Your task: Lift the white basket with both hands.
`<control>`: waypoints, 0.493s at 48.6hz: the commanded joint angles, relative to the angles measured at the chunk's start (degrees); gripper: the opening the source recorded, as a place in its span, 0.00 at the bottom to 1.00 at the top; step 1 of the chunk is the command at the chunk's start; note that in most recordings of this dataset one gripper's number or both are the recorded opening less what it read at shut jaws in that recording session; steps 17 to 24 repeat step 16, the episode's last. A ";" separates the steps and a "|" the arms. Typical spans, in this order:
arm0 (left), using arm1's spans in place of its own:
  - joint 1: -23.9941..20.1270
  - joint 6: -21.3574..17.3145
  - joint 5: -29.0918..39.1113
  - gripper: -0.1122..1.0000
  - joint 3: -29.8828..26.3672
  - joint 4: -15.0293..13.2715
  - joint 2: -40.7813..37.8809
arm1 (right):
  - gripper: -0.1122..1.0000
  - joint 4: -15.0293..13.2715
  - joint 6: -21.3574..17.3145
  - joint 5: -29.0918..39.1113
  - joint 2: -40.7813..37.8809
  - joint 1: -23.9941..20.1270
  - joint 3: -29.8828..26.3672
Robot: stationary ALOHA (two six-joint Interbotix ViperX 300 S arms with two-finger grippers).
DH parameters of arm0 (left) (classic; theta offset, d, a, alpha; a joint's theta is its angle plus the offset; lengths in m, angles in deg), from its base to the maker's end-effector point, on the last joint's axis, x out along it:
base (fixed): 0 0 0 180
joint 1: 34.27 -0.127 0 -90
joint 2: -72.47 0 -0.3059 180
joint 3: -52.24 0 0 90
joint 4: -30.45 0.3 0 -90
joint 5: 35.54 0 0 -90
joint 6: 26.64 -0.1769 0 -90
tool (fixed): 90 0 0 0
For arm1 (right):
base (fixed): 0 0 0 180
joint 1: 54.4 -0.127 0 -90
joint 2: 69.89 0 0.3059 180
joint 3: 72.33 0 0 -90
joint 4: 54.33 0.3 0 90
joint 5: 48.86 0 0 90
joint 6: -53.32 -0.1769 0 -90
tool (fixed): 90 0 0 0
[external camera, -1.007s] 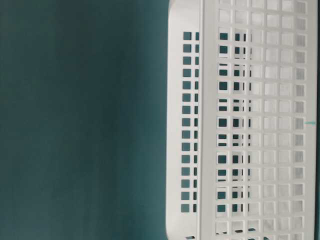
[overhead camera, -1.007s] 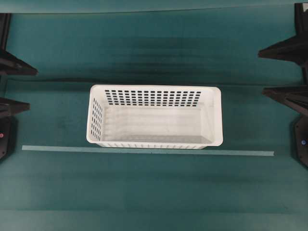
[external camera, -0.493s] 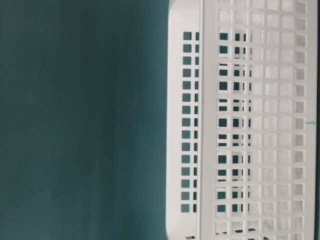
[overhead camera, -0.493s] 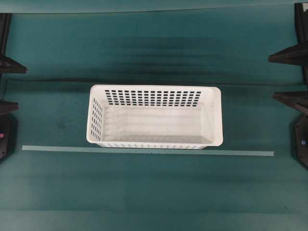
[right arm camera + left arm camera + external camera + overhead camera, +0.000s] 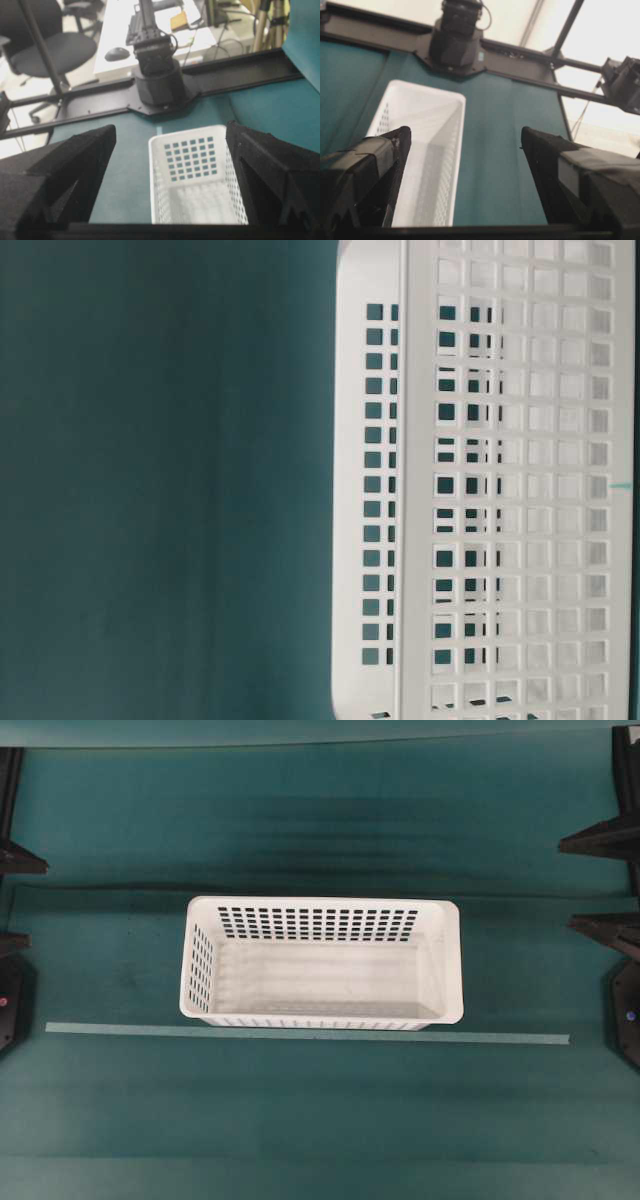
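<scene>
The white basket [image 5: 320, 903] stands empty in the middle of the green table, long side across the overhead view. Its perforated wall [image 5: 500, 480] fills the right of the table-level view. My left gripper [image 5: 38, 903] is at the far left edge, open, well apart from the basket's left end. My right gripper [image 5: 565, 883] is at the far right edge, also open and apart from the right end. In the left wrist view the basket [image 5: 445, 175] lies ahead of the open left gripper [image 5: 465, 137]. In the right wrist view the basket [image 5: 192, 157] lies beyond the open right gripper [image 5: 171, 129].
A pale green tape strip [image 5: 300, 1034] runs across the table just in front of the basket. The opposite arm bases [image 5: 455, 45] [image 5: 157, 75] stand on black rails at the table ends. An office chair [image 5: 55, 50] is beyond the table.
Both grippers have drawn outward toward the table's side edges, away from the basket. The basket has not moved.
</scene>
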 commanded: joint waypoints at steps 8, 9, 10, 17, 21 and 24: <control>0.18 -0.79 -0.53 0.93 -0.70 0.09 -0.35 | 0.96 -0.09 0.00 -0.18 -0.70 0.18 0.35; 0.18 -0.79 -0.53 0.93 -0.70 0.09 -0.26 | 0.96 0.00 0.00 -0.18 -0.70 0.26 0.53; 0.18 -0.79 -0.53 0.93 -0.70 0.09 -0.18 | 0.96 0.00 0.00 -0.18 -0.62 0.18 0.62; 0.18 -0.88 -0.62 0.93 -0.53 0.09 -0.09 | 0.96 0.00 0.00 -0.18 -0.53 0.26 1.41; 0.18 -0.88 -0.62 0.93 -0.53 0.09 -0.09 | 0.96 0.00 0.00 -0.18 -0.53 0.26 1.41; 0.18 -0.88 -0.62 0.93 -0.53 0.09 -0.09 | 0.96 0.00 0.00 -0.18 -0.53 0.26 1.41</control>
